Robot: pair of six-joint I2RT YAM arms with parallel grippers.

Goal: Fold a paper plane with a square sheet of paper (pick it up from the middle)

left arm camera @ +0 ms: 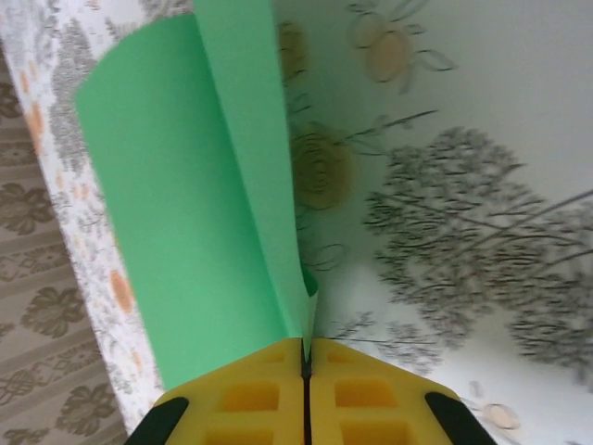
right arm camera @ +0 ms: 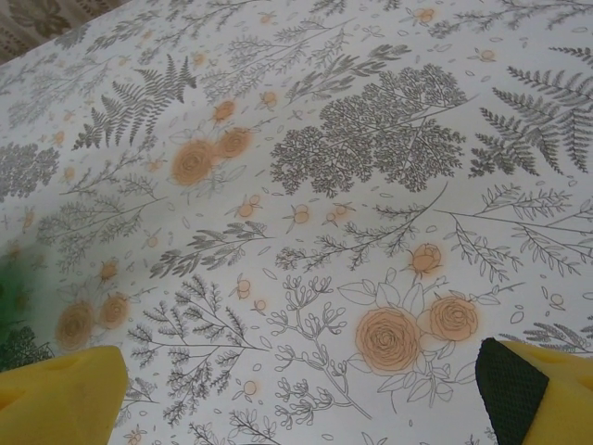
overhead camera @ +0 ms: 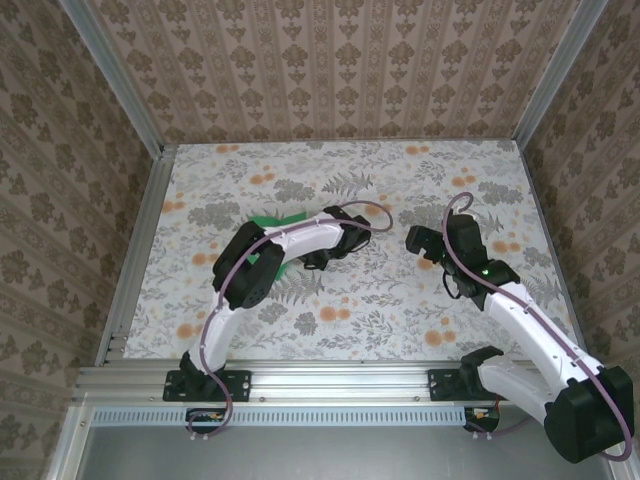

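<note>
The square sheet of paper (left arm camera: pixel 176 232) is bright green and bent over into two layers that meet in a point. My left gripper (left arm camera: pixel 305 345) is shut on that point, its yellow pads (left arm camera: pixel 250 394) pressed together, and the sheet stands up off the table. In the top view the green paper (overhead camera: pixel 272 221) peeks out from behind the left forearm, with the left gripper (overhead camera: pixel 318 255) under it. My right gripper (overhead camera: pixel 420 240) hovers open over the bare table to the right, apart from the paper. Its yellow fingertips (right arm camera: pixel 56 399) frame nothing. A paper plane is out of view.
The floral tablecloth (overhead camera: pixel 400 300) covers the table. Patterned walls with metal posts (overhead camera: pixel 140 240) close it in on the left, back and right. A metal rail (overhead camera: pixel 330 380) with both arm bases runs along the near edge.
</note>
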